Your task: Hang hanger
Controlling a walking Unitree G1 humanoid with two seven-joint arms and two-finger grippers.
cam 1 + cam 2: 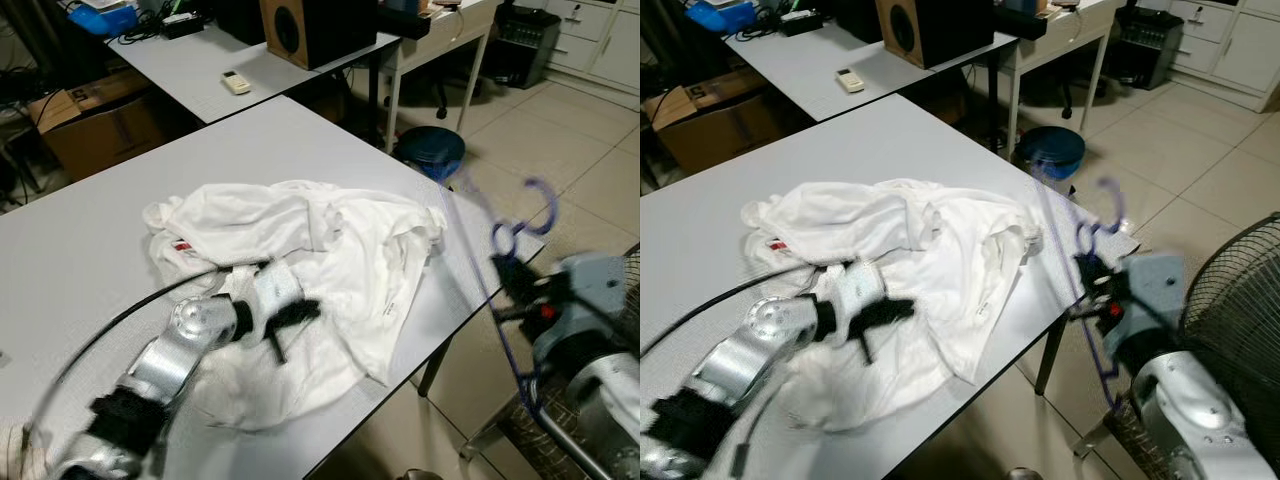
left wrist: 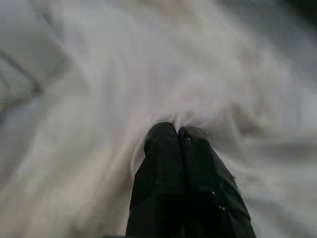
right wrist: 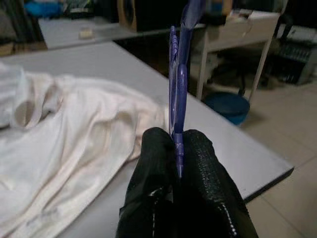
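I see a white shirt [image 1: 300, 270] lying crumpled on the grey table [image 1: 90, 240], spread toward the table's right edge. My left gripper [image 2: 177, 135] is moving, down at the shirt near its lower middle, fingers pressed together with cloth bunched at the tips; I cannot tell whether any fabric is pinched between them. My right gripper [image 3: 177, 148] is off the table's right edge, above the tiled floor [image 1: 590, 170], clamped on a thin purple hanger [image 3: 176, 94]. The hanger stands roughly upright, blurred, its hook [image 1: 540, 205] uppermost. A fan grille [image 1: 1230, 310] sits beside that arm. A blue bin [image 1: 430, 150] stands beyond the table corner.
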